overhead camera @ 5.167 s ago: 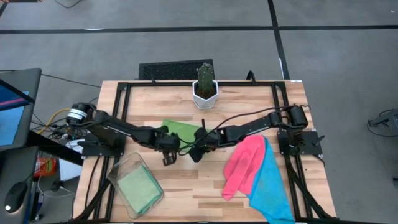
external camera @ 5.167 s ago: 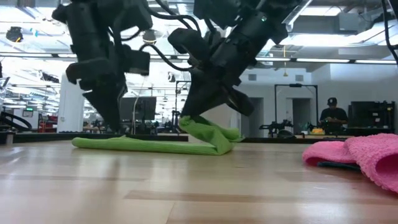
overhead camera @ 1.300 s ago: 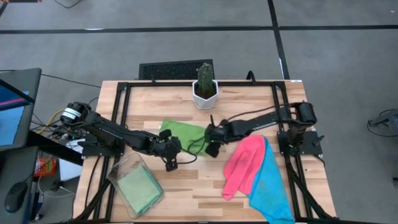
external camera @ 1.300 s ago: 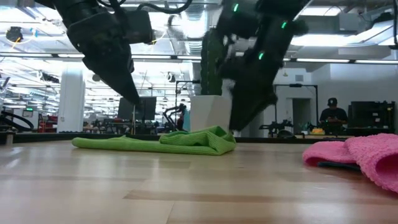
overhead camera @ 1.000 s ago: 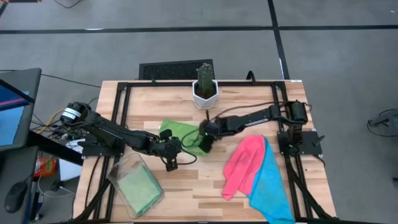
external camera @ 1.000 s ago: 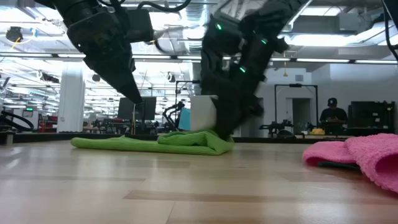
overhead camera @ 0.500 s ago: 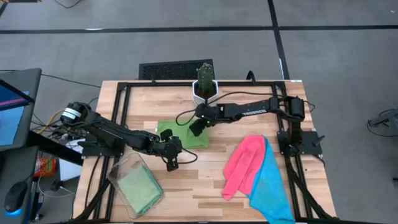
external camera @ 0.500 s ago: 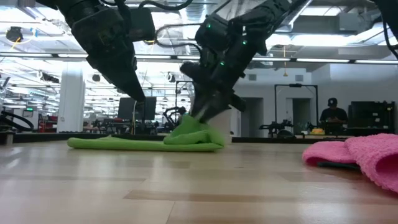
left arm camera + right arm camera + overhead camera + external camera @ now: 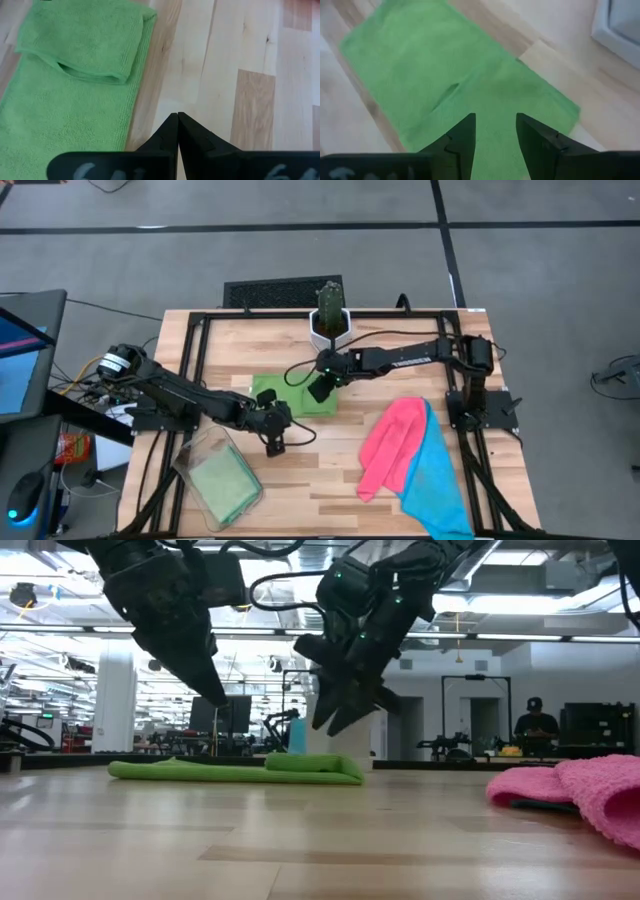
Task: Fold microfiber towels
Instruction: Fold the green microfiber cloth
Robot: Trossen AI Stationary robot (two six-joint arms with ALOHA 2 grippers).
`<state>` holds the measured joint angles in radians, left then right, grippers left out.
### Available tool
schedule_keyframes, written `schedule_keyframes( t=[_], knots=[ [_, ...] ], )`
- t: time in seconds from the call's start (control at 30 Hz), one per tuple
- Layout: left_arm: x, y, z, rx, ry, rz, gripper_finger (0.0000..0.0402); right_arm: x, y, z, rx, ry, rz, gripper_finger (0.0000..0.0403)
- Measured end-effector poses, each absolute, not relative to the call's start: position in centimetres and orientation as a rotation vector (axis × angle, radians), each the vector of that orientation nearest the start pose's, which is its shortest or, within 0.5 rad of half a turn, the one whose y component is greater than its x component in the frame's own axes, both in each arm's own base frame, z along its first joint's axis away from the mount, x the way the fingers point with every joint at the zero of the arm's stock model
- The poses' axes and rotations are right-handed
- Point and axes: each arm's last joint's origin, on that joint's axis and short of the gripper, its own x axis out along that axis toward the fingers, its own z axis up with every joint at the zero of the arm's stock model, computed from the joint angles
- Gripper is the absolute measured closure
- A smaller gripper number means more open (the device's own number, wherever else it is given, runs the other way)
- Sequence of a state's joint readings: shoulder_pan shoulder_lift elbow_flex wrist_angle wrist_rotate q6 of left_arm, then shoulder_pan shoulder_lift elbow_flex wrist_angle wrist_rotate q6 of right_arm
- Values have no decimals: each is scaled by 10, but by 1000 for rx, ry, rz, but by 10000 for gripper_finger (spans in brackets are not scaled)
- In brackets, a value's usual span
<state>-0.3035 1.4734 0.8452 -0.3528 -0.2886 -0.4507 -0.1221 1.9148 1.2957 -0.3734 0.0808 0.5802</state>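
Note:
A light green microfiber towel (image 9: 290,398) lies flat on the table's middle, one part folded over on top of it (image 9: 85,40). My right gripper (image 9: 338,720) hangs open above its right end, clear of it; its wrist view shows the green towel (image 9: 445,85) past the gripper (image 9: 495,127). My left gripper (image 9: 275,442) is shut and hovers just off the towel's near edge, its tips (image 9: 177,117) over bare wood. A hot pink towel (image 9: 392,442) lies crumpled on a sky blue towel (image 9: 435,480) at the near right.
A clear plastic bin (image 9: 218,478) with a green cloth inside stands at the near left. A potted cactus (image 9: 330,320) in a white pot stands at the far middle. Black frame rails (image 9: 195,330) run along the table's edges. Bare wood lies between the green towel and the pink one.
My right gripper has gone from the green towel's right edge toward the table's left and far side, then risen clear. The towel's right end, bunched up under the gripper half a second ago, now lies flat on the rest.

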Motion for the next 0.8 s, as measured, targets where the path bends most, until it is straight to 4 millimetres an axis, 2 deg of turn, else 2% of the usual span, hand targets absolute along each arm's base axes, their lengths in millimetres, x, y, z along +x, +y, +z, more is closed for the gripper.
schedule_keyframes(
  t=[0.1, 0.23, 0.37, 0.47, 0.8],
  knots=[
    [268, -78, 190, -116, 943, 195, 401, 395, -41, 181, 533, 906, -411, 237],
    [260, -79, 186, -78, 1013, 207, 401, 401, -1, 194, 362, 847, -245, 237],
    [258, -80, 185, -41, 1018, 226, 401, 404, 30, 180, 160, 871, -213, 237],
    [255, -79, 178, -34, 1014, 229, 401, 407, 36, 171, 87, 870, -232, 232],
    [236, -72, 145, -82, 1030, 248, 401, 415, 30, 148, 75, 894, -222, 196]
  ],
)
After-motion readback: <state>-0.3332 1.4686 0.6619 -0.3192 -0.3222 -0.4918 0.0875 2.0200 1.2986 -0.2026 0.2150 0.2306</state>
